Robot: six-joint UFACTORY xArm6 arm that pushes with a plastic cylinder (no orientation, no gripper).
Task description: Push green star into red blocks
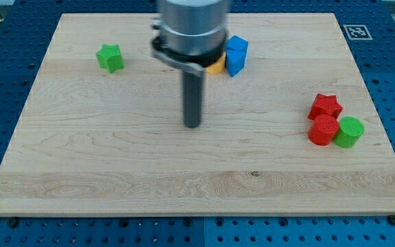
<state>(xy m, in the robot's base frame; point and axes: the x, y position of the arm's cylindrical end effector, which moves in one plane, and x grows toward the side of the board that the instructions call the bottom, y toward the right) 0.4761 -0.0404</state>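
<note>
The green star [110, 57] lies near the view's top left on the wooden board. The red star [326, 106] and the red cylinder [323, 130] sit together at the view's right, the cylinder just below the star. My tip [193, 125] rests on the board near its middle, to the right of and below the green star and far to the left of the red blocks. It touches no block.
A green cylinder [350, 132] touches the red cylinder on its right. A blue block [236, 55] and a yellow block [215, 66] sit at the view's top centre, partly behind the arm's body [189, 31]. The board's edge [197, 214] runs along the bottom.
</note>
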